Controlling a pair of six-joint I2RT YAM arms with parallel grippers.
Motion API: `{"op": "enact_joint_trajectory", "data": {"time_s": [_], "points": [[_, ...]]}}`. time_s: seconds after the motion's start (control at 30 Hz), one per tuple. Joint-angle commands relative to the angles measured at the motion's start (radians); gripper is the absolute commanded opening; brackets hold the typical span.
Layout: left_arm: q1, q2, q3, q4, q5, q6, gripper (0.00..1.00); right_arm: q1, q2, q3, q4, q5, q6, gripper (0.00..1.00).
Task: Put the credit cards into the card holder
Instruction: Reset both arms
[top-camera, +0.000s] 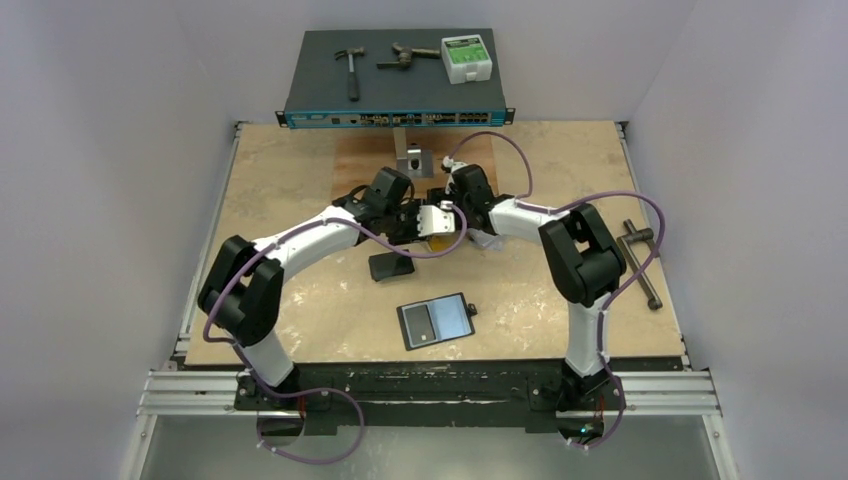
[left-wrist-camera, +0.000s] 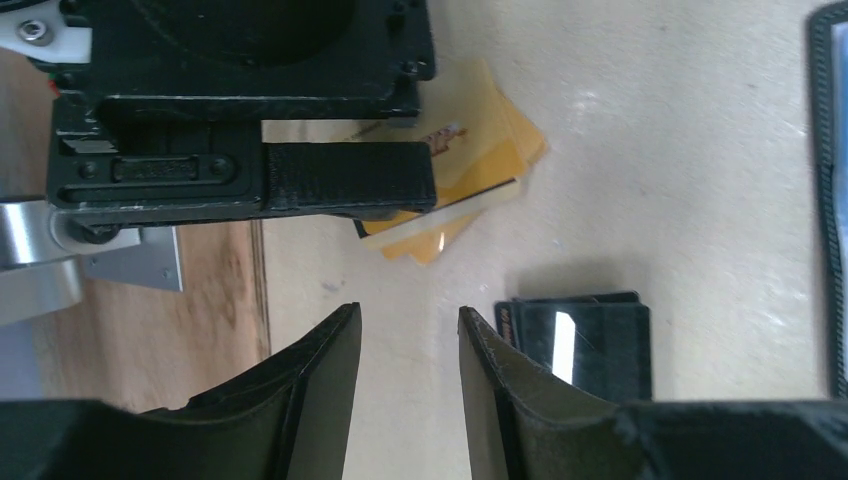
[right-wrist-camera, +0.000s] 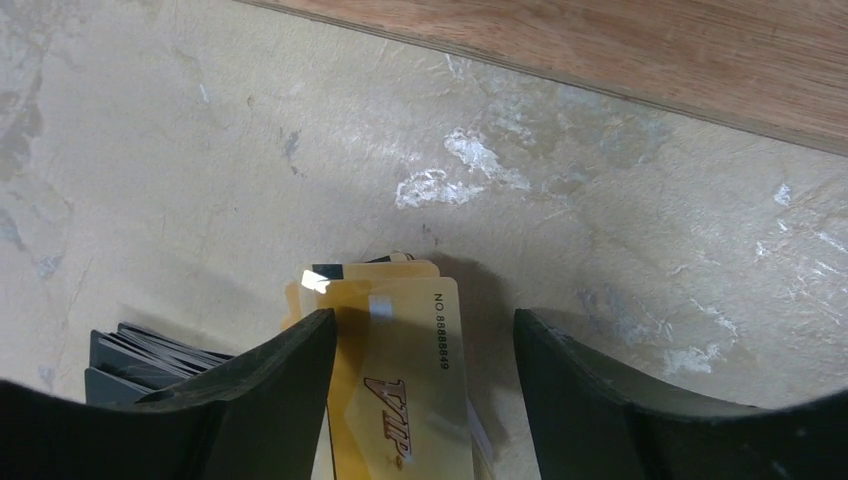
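Note:
A small pile of gold-orange credit cards (right-wrist-camera: 400, 370) lies on the table, the top one printed VIP. My right gripper (right-wrist-camera: 425, 325) stands open over the pile. Its left finger is at the top card's edge and its right finger (right-wrist-camera: 600, 400) is well apart from it. The left wrist view shows the same cards (left-wrist-camera: 490, 160) under the right gripper's finger (left-wrist-camera: 350, 178). My left gripper (left-wrist-camera: 405, 315) is open just short of them with nothing between its fingers. The card holder (top-camera: 437, 320) lies open nearer the arm bases, its snap tab on the right edge.
A stack of black cards (top-camera: 390, 265) lies close to the left of the gold cards, glossy in the left wrist view (left-wrist-camera: 585, 340). At the back stands a network switch (top-camera: 395, 100) carrying a hammer (top-camera: 352, 70) and a green box (top-camera: 467, 57). A T-handled tool (top-camera: 640, 260) lies at the right.

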Motion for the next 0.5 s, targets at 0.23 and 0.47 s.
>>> {"op": "enact_joint_trajectory", "data": {"time_s": [0.23,0.47], "points": [[0.002,0.104,0.032,0.236,-0.013,0.021,0.40,-0.048,-0.014,-0.048,0.021,-0.060,0.011,0.51],[0.001,0.138,0.051,0.259,-0.009,0.012,0.40,-0.076,-0.031,-0.073,0.046,-0.111,0.021,0.63]]}}
